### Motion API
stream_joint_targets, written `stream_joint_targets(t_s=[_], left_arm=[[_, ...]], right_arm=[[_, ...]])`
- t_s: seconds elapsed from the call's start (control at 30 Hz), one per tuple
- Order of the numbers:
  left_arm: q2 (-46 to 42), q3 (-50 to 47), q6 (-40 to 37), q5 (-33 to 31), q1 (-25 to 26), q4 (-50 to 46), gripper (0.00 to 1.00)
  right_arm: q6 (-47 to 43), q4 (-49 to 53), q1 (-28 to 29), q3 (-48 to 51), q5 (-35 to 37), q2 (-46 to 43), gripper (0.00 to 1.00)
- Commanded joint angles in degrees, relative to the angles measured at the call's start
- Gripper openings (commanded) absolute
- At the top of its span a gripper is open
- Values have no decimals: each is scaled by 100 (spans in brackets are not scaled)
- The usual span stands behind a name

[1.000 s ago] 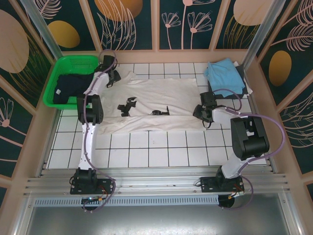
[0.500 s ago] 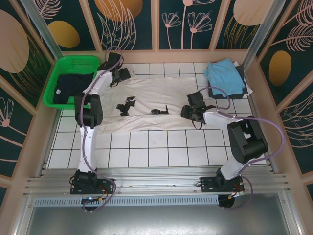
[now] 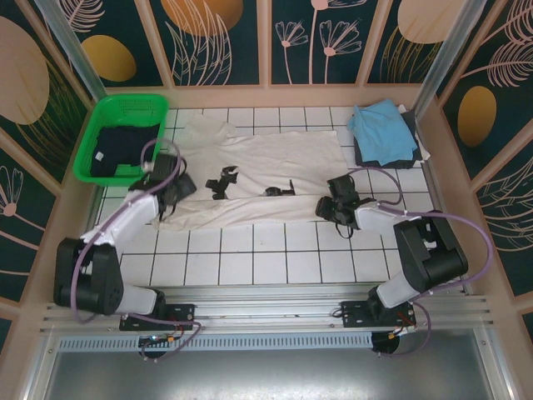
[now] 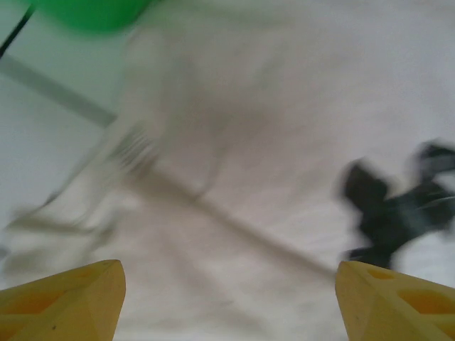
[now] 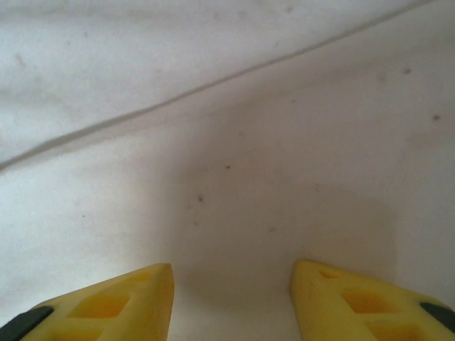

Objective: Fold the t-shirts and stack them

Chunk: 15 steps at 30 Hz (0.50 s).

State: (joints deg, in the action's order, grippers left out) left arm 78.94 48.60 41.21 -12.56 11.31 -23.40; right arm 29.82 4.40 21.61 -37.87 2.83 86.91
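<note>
A large cream-white t-shirt with black print lies across the middle of the tiled table with its near side folded over. My left gripper hovers open over the shirt's left end. In the blurred left wrist view its yellow fingers stand wide apart over the white cloth. My right gripper sits at the shirt's near right corner. There its fingers are apart above smooth white cloth, nothing between them. A light blue t-shirt lies on a dark grey one at the back right. A dark navy t-shirt is in the basket.
The green mesh basket stands at the back left, and its edge shows at the top of the left wrist view. White tiles run along the near side of the table. Wooden walls close in the back and both sides.
The left gripper opened and let go of the shirt's back left part, then swung back toward the near left. The right gripper moved left and nearer along the shirt's right end.
</note>
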Motion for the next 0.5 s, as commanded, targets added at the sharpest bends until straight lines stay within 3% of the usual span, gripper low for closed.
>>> stream_joint_targets(t_s=[0.0, 0.23, 0.47], left_arm=[[-252, -780, 544, -304, -113, 81, 75], [-36, -860, 350, 191, -140, 510, 61], [551, -522, 353, 210, 117, 683, 50]], right_arm=[[-73, 416, -145, 271, -82, -107, 49], [-51, 591, -152, 394, -174, -462, 49], [-73, 563, -152, 215, -169, -445, 49]])
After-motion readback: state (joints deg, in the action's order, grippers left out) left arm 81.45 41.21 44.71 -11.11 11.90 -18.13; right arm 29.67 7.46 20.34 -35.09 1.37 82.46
